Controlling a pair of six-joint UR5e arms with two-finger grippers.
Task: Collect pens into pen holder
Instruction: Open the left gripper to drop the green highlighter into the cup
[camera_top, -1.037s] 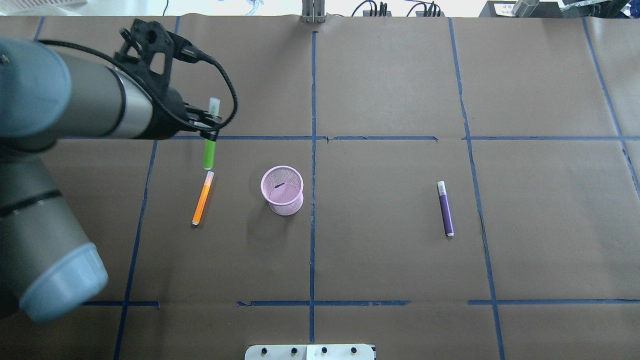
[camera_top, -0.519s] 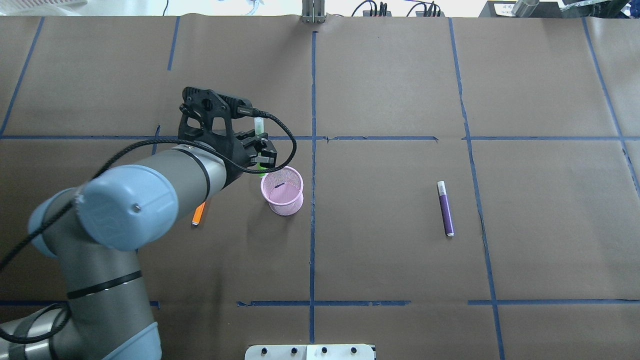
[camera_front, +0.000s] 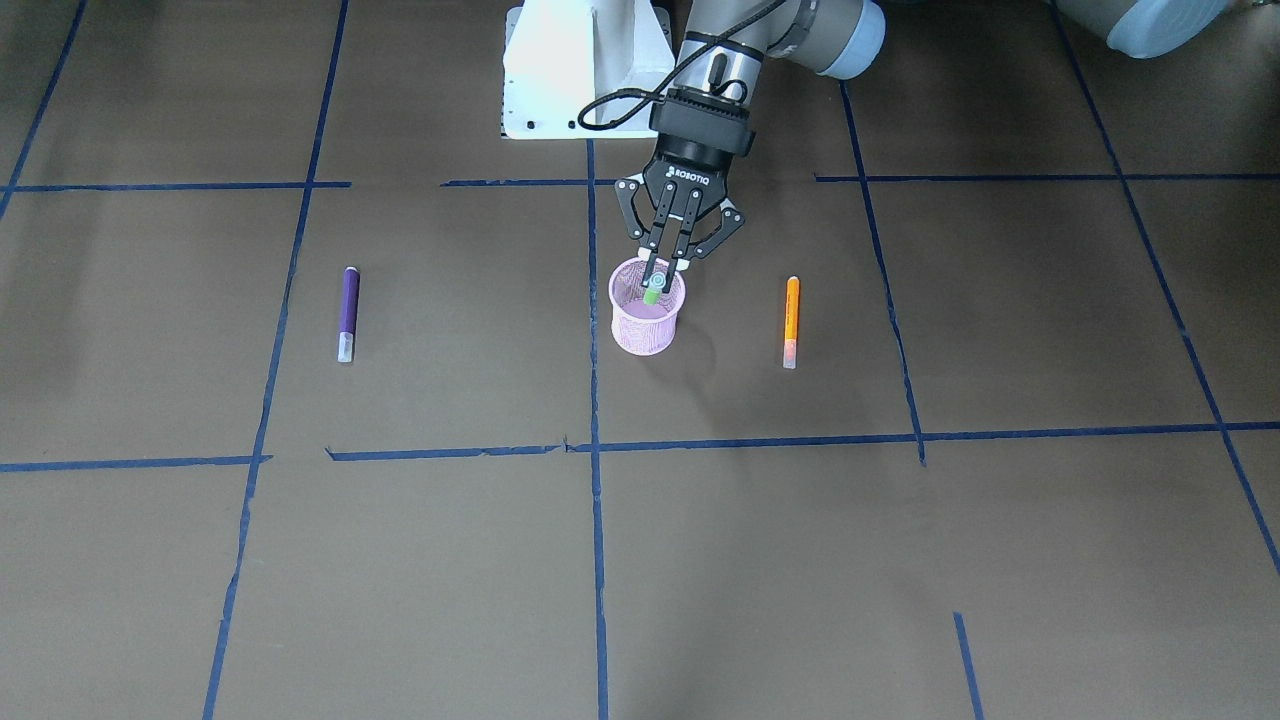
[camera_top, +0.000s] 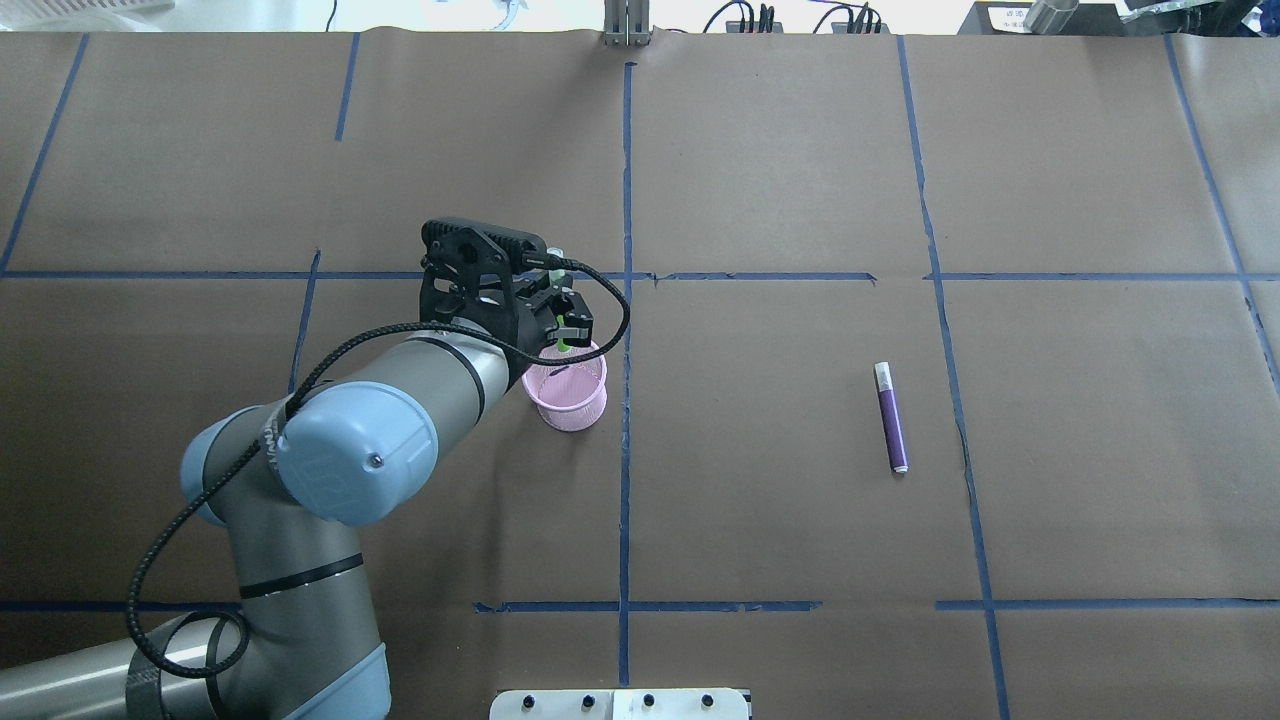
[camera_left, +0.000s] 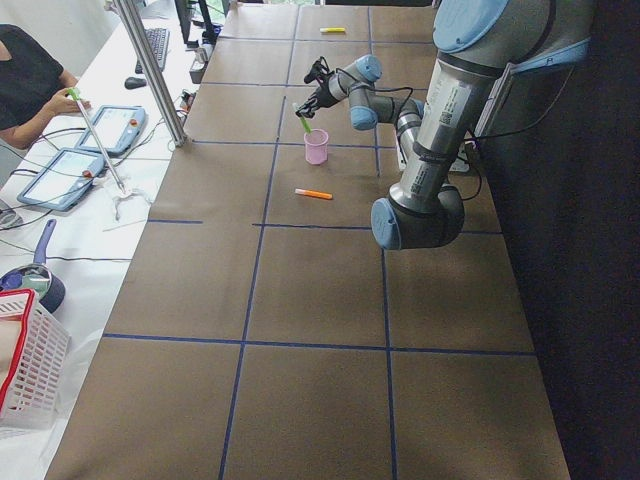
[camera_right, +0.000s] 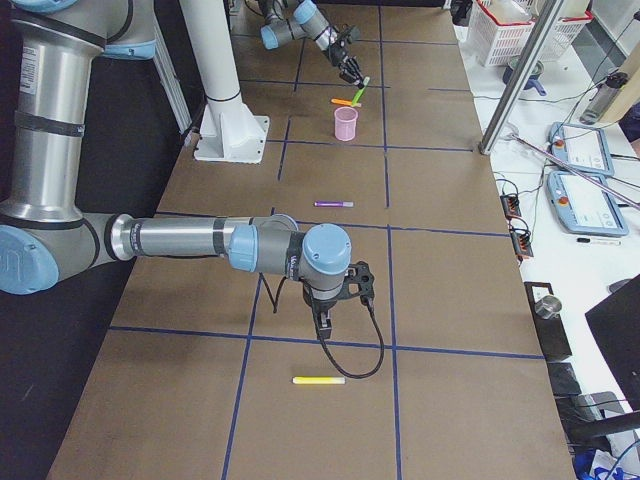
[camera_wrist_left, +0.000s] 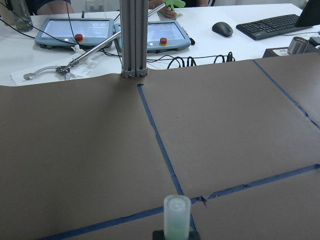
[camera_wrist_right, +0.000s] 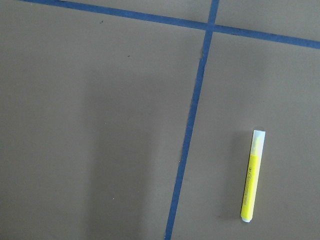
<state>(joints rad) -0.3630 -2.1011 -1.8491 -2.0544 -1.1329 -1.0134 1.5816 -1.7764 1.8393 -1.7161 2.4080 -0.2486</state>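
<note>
My left gripper (camera_front: 663, 279) is shut on the green pen (camera_front: 652, 294) and holds it tilted, its lower end at the mouth of the pink mesh pen holder (camera_front: 646, 325). In the overhead view the gripper (camera_top: 564, 332) hangs over the holder's (camera_top: 572, 405) far rim. The pen's whitish cap (camera_wrist_left: 176, 218) shows in the left wrist view. The orange pen (camera_front: 791, 320) lies beside the holder on my left; my arm hides it from overhead. The purple pen (camera_top: 890, 418) lies far to the right. My right gripper (camera_right: 326, 318) hovers low over the table's right end; I cannot tell whether it is open or shut.
A yellow pen (camera_wrist_right: 252, 175) lies on the paper under my right wrist, also in the exterior right view (camera_right: 318, 380). The white robot base (camera_front: 585, 65) stands at the near table edge. An aluminium post (camera_wrist_left: 133, 37) stands at the far table edge. Blue tape lines cross the brown paper.
My left arm has swung to the right with the green pen, from above the orange pen to over the pen holder. The orange and purple pens have not moved.
</note>
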